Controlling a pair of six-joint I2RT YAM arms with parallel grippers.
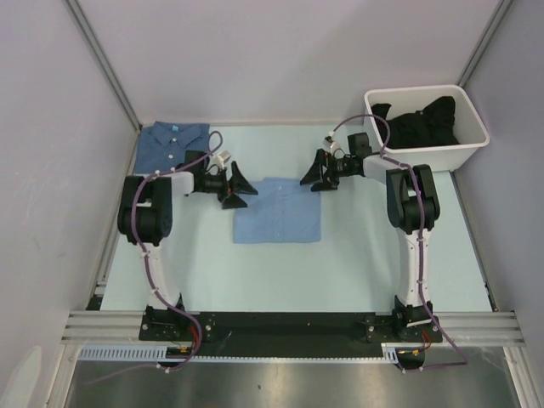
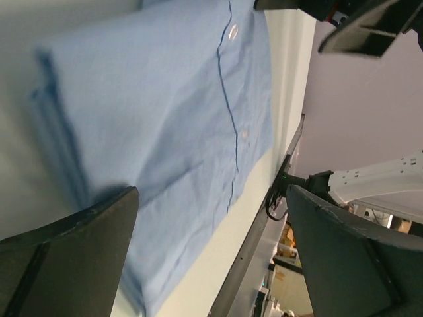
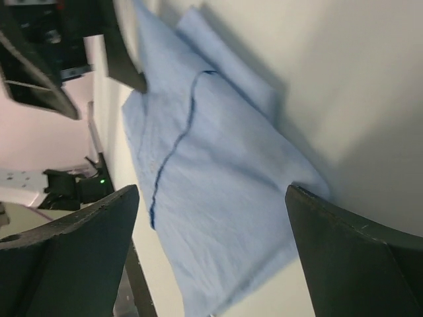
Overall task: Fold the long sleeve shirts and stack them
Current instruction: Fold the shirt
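Top external: light-blue shirt (image 1: 278, 212) on pale table (image 1: 365, 251), grey walls (image 1: 280, 51), white bin (image 1: 435, 157).

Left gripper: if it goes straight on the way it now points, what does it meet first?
Probably the folded light-blue shirt, just ahead of the left gripper; depth is unclear.

The folded shirt (image 1: 278, 211) is plain sky-blue, with a thin darker blue seam line and pale buttons down its front. The other shirt (image 1: 174, 143) is a deeper denim blue with pale buttons and a speck at the neck that looks turquoise, though it is too small to be sure. The table (image 1: 365, 255) is pale mint and the bin (image 1: 421, 157) is white with black cloth (image 1: 416, 119) in it, while the left gripper (image 1: 236, 189) and right gripper (image 1: 313, 176) are black and the arms (image 1: 410, 255) are black and white with purple cables (image 1: 153, 263).
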